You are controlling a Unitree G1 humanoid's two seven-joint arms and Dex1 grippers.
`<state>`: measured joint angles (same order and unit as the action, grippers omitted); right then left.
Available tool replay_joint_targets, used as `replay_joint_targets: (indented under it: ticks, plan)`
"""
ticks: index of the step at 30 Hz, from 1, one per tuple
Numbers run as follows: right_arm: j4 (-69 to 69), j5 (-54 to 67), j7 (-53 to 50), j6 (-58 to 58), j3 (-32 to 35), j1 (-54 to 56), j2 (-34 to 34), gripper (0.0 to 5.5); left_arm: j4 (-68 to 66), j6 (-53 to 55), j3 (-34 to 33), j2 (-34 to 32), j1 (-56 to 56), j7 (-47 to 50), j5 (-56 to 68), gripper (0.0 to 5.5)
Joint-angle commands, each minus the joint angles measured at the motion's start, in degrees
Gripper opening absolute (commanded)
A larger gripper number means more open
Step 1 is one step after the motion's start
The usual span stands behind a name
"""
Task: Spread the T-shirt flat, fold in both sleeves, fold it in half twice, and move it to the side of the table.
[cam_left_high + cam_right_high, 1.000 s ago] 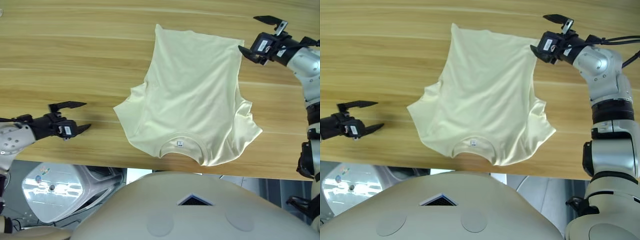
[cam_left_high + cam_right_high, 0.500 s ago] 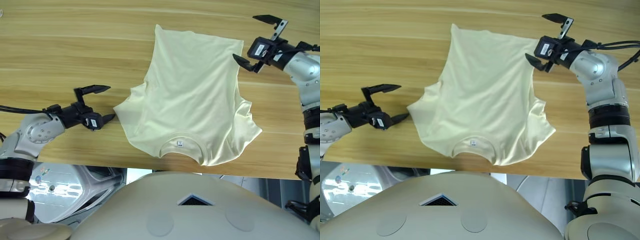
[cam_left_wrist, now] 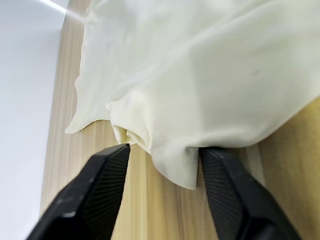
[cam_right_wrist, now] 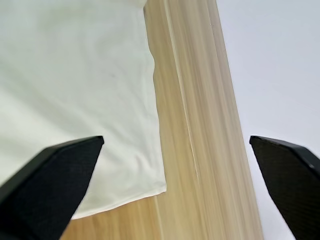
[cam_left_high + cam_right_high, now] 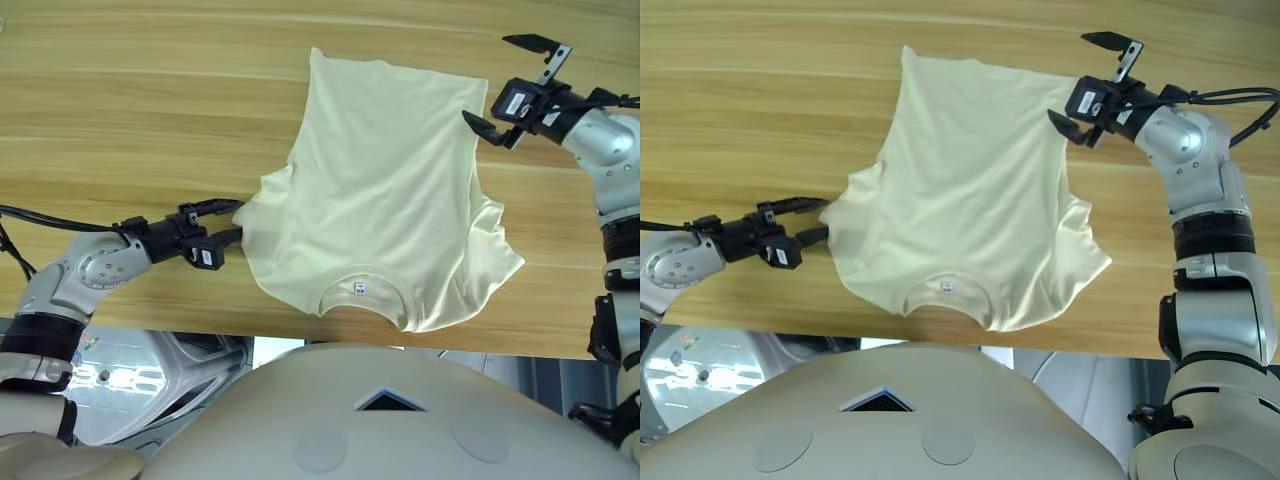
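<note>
A pale yellow T-shirt (image 5: 385, 190) lies rumpled on the wooden table (image 5: 120, 100), collar toward me and hem at the far side. Its sleeves are bunched and partly folded under. My left gripper (image 5: 238, 218) is closing on the left sleeve. In the left wrist view the sleeve tip (image 3: 172, 167) lies between its two fingers (image 3: 107, 175). My right gripper (image 5: 487, 80) is open and hovers just above the far right hem corner (image 4: 145, 185). One finger stands over the shirt's edge, the other over bare wood.
The collar (image 5: 365, 290) sits close to the table's near edge (image 5: 150, 325). Bare wood stretches wide to the left of the shirt, with a narrower strip to its right. A white object (image 5: 110, 375) stands below the table at the left.
My left gripper has travelled right across the table, from far out on the left up to the left sleeve. The right gripper has edged slightly over the hem corner. The shirt has not moved.
</note>
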<state>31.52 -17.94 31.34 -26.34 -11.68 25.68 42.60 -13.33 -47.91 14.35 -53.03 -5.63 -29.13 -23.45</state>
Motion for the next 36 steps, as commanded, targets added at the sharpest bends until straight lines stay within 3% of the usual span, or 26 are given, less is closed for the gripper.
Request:
replay_joint_targets:
  ticks: [1, 12, 24, 36]
  plan:
    - [-0.9, 0.0, 0.1, 0.2, 0.1, -0.3, -0.4, 5.40, 0.0, 1.4, 2.0, -1.2, -1.6, -2.4, -2.9, 1.93]
    - [-2.0, 0.7, 0.4, -0.1, 0.6, -2.0, -0.4, 5.40, 1.6, 2.8, 1.8, -1.4, -1.2, -2.0, -3.5, 0.02]
    - [-1.7, 1.7, 0.2, -0.4, 0.9, -4.0, -0.6, 5.40, 5.0, 2.7, -2.4, -4.4, -2.1, -1.0, -1.8, 0.02]
    - [-1.5, 1.1, -0.2, 0.2, 0.2, -4.4, -2.2, 5.40, 9.1, 0.1, -1.2, -5.0, -0.4, -3.9, -1.1, 0.02]
